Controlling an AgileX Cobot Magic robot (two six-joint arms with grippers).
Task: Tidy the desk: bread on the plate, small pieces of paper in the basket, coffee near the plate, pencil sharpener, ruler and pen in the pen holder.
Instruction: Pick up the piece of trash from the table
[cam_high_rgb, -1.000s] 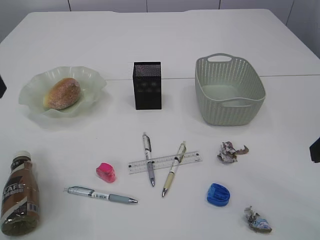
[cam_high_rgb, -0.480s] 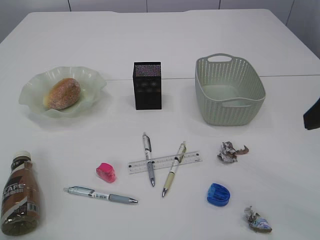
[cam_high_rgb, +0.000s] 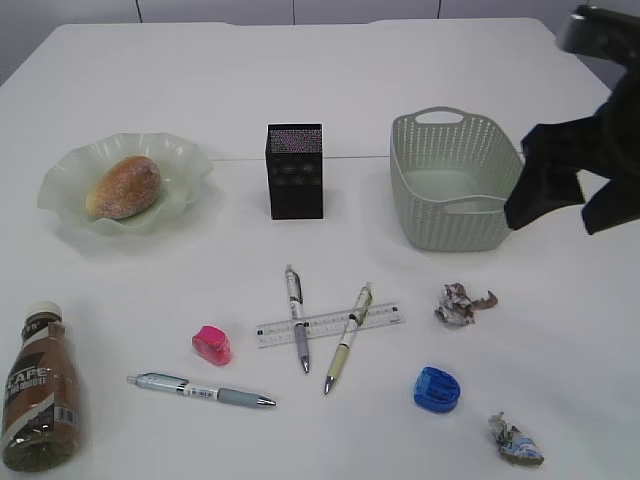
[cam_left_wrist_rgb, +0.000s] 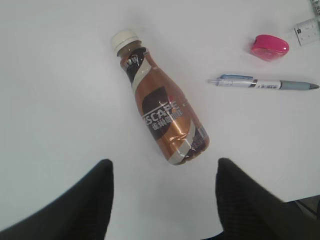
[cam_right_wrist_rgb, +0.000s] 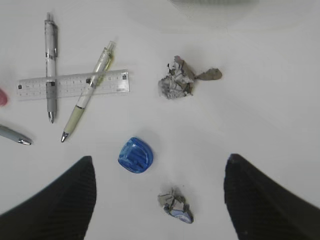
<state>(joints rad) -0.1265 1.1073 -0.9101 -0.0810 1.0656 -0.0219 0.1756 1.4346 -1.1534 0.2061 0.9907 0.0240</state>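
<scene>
We hover the right gripper (cam_right_wrist_rgb: 159, 200) high over the surface (cam_high_rgb: 400, 60), jaws spread wide and holding nothing, with two paper scraps under it. In the right wrist view the larger crumpled paper (cam_right_wrist_rgb: 176, 81) lies at about 12 o'clock from the gap between the jaws, and the smaller scrap (cam_right_wrist_rgb: 175, 204) sits almost directly between them; the blue sharpener (cam_right_wrist_rgb: 135, 155) is close by at 11 o'clock. Judging by this, paper is the step in hand. To do it well, we centre the jaws on one scrap, come straight down, and close only once both tips straddle it, keeping clear of the blue sharpener. The basket (cam_high_rgb: 458, 180) waits at 12 o'clock from the scraps, so the carry is short.

Our left gripper (cam_left_wrist_rgb: 162, 185) also stands wide and empty, above the coffee bottle (cam_left_wrist_rgb: 160, 110), which lies on its side. The bread (cam_high_rgb: 125, 186) is already on the plate (cam_high_rgb: 180, 158).
</scene>
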